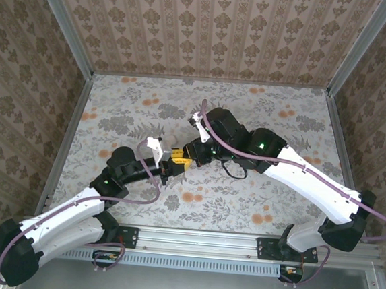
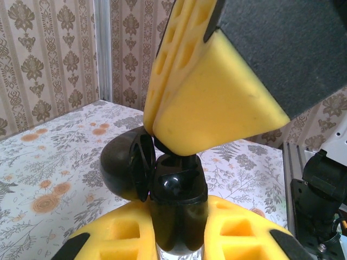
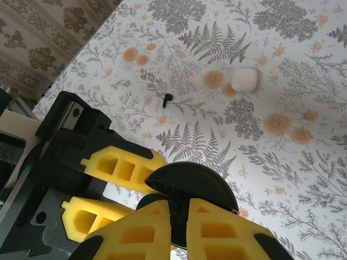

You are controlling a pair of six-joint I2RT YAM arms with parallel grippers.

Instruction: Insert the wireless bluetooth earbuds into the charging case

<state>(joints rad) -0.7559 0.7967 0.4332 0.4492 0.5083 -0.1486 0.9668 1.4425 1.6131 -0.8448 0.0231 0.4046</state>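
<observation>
A black round charging case stands upright between my left gripper's yellow pads, which are shut on its base. Its lid hangs open to the left, showing a glossy moulded well. From above, my right gripper reaches down to the case's mouth. It is shut there on a small black piece that its fingers mostly hide. In the right wrist view the lid arches over my right gripper. One tiny black earbud with a short stem lies loose on the table. In the top view the left gripper and right gripper meet mid-table.
A small white rounded-square box rests on the floral tablecloth beyond the loose earbud. Patterned walls on metal rails enclose the table on three sides. The left arm's black wrist sits close under the right gripper.
</observation>
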